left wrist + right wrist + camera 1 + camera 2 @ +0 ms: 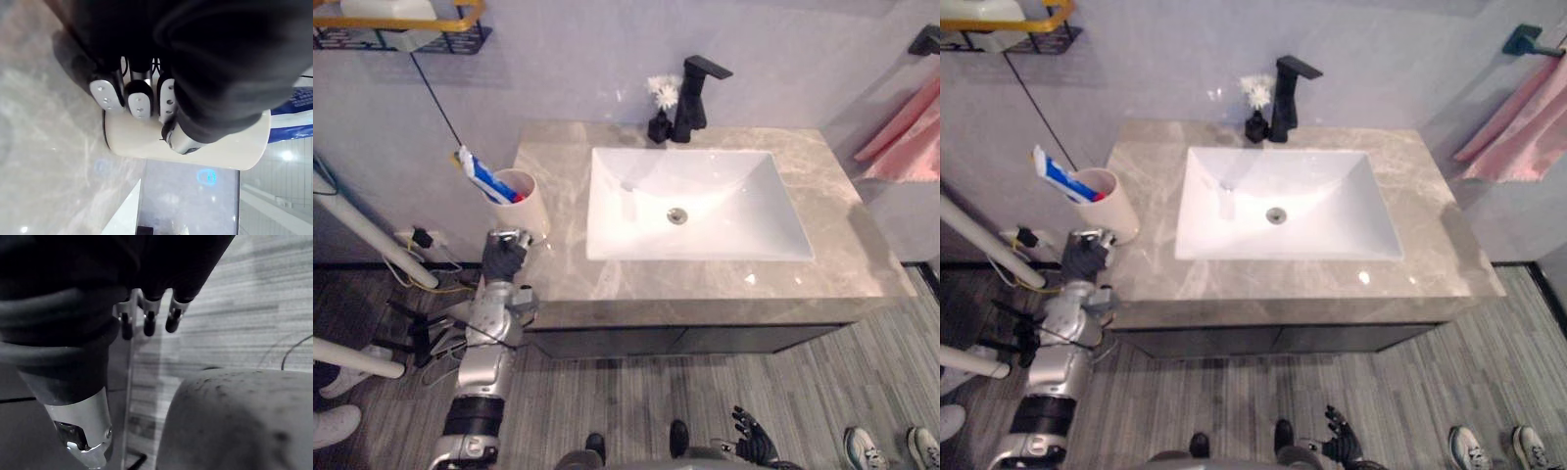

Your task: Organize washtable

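— Near the bottom of the head camera's view is the right hand (752, 438), hanging low over the grey wood-look floor (636, 392). Can you read it?
— Its wrist view can: fingers (149, 322) straight and loose, a little apart, holding nothing.
— And the left hand (504, 255)? From above I get the dark back of it, at the front left corner of the grey marbled countertop (783, 279).
— The left wrist view fills that in: fingers (138, 100) curled onto the wall of the cream round cup (525, 204), thumb (182, 139) pressed on the same wall. It clasps the cup.
— Where does the cup stand?
— Upright, mouth up, on that front left corner, left of the white rectangular basin (744, 191) and well apart from the black tap (697, 93) and the small black vase of white flowers (661, 110) at the back.
— What's in it?
— A blue-and-white toothpaste tube (487, 179), its long axis tilted: lower end in the cup, upper end leaning out over the rim toward the robot's left and the wall.
— Anything else?
— A pink towel (913, 137) on the right, a black wire shelf with a yellow rail (406, 29) upper left, a person's pale shoes (867, 447) on the floor.
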`<state>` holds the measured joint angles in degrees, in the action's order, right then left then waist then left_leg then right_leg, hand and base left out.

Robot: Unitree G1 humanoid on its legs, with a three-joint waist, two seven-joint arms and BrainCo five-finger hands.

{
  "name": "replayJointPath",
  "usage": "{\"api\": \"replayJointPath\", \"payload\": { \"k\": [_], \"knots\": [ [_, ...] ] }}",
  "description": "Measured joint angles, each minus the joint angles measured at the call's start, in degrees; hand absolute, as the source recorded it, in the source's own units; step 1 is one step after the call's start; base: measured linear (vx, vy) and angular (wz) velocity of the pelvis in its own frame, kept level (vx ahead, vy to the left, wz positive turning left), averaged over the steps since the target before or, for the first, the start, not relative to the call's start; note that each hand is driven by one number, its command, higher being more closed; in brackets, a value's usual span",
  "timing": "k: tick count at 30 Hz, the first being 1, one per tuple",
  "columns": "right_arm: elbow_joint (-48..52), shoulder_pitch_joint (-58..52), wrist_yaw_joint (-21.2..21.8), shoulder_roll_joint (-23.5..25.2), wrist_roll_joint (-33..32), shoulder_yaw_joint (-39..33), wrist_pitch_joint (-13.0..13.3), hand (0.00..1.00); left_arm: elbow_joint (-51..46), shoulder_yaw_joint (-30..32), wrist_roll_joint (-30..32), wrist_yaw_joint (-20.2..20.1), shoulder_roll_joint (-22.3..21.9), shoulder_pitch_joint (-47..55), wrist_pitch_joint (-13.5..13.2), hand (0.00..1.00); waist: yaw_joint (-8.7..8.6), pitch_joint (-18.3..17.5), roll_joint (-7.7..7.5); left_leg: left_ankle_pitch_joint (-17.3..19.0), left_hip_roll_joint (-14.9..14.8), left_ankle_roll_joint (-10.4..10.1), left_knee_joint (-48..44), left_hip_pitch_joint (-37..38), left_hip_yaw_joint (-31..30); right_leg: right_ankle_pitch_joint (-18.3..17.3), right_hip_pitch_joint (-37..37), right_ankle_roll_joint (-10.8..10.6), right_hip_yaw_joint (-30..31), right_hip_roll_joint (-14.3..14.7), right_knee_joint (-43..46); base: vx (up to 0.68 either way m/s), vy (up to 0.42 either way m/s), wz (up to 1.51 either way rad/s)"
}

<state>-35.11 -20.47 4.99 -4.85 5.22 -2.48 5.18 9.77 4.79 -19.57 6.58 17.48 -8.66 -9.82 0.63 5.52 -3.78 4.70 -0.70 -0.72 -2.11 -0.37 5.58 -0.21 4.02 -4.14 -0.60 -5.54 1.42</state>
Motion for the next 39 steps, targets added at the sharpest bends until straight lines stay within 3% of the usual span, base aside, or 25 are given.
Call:
{"api": "replayJointPath", "payload": {
  "k": [12, 19, 32, 39],
  "knots": [
    [0.0, 1.1, 0.0, -0.1, -0.1, -0.1, 0.0, 0.0, 3.0, -0.2, 0.1, -0.1, 2.3, -4.4, 0.1, 1.0, -0.11, 1.7, 0.16, -0.1, -0.2, -0.1, 0.4, 0.0, 0.0, 0.4, -0.1, 0.1, 0.5, 0.4, -0.9, -0.01, -0.002, -0.01],
    [0.0, 2.3, 0.0, -0.2, -0.1, -1.2, 0.3, 0.0, 5.8, -0.8, 1.7, -0.2, 5.7, -8.3, 0.5, 1.0, -1.42, 3.2, -0.06, -0.1, -0.2, -0.1, 0.4, 0.0, 0.1, 0.5, -0.2, 0.3, 0.6, 0.4, -1.1, 0.0, 0.0, 0.0],
    [0.0, 2.9, -0.1, -0.2, -0.1, -1.3, 0.8, 0.0, 8.8, -2.6, 1.8, 0.1, 7.2, -16.3, 0.4, 1.0, -1.58, 6.0, -0.03, -0.1, -0.2, -0.1, -0.3, -2.4, 0.6, 1.0, 2.2, 0.3, 1.4, 0.4, -0.8, -0.01, 0.001, -0.01],
    [1.1, 3.2, -0.3, -0.2, -0.2, -1.3, 0.8, 0.0, 8.8, -3.0, 1.7, 0.1, 8.4, -19.9, 0.4, 1.0, -1.76, 8.0, -0.79, 0.0, -0.2, 0.0, -1.6, -4.1, 0.7, 1.3, 3.7, 0.4, 2.2, 0.4, -0.1, -0.03, 0.006, -0.02]
  ]
}}
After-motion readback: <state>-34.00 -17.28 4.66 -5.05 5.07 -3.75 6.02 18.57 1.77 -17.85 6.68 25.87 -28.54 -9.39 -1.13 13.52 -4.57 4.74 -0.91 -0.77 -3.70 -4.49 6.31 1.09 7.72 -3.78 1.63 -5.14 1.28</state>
